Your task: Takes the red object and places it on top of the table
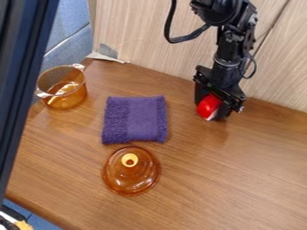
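At the right rear of the table [252,179], the black gripper [211,111] points down near the wood-grain panel. A shiny red object [208,106] with a pale lower edge sits between its fingers, which are closed on it. The gripper covers part of the red object's sides. Whether the red object touches the table top cannot be told.
A folded purple cloth [135,119] lies left of the gripper. An amber glass lid [132,176] with a knob is in front of the cloth. An amber glass pot [62,90] stands at the left rear. The wood-grain panel [138,36] rises behind the table.
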You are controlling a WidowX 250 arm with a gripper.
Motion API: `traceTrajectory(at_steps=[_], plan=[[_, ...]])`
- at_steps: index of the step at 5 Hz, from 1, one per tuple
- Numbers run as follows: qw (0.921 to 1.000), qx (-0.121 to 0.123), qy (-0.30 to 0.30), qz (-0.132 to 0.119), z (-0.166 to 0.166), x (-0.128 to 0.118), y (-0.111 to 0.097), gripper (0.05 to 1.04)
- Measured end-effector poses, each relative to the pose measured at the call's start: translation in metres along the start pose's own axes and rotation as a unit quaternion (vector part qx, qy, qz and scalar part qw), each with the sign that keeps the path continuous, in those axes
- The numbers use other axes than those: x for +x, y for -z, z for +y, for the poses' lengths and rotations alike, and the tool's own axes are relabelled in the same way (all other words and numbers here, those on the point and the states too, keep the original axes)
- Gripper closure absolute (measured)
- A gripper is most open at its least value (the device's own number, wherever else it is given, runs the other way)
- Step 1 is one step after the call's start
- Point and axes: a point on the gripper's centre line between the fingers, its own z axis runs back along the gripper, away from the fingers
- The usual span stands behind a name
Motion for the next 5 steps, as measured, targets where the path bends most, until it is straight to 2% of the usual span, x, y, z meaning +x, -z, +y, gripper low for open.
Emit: traceTrajectory(at_steps=[1,2,4,5], plan=[[1.0,-0.001,-0.003,0.002,-0.001,-0.003,0.002,0.073],[1.0,0.002,-0.002,0.001,0.0,-0.006,-0.001,0.077],[0.9982,0.015,-0.009,-0.058,0.007,-0.01,-0.048,0.083],[0.998,0.015,-0.01,-0.061,0.008,-0.01,-0.051,0.083]])
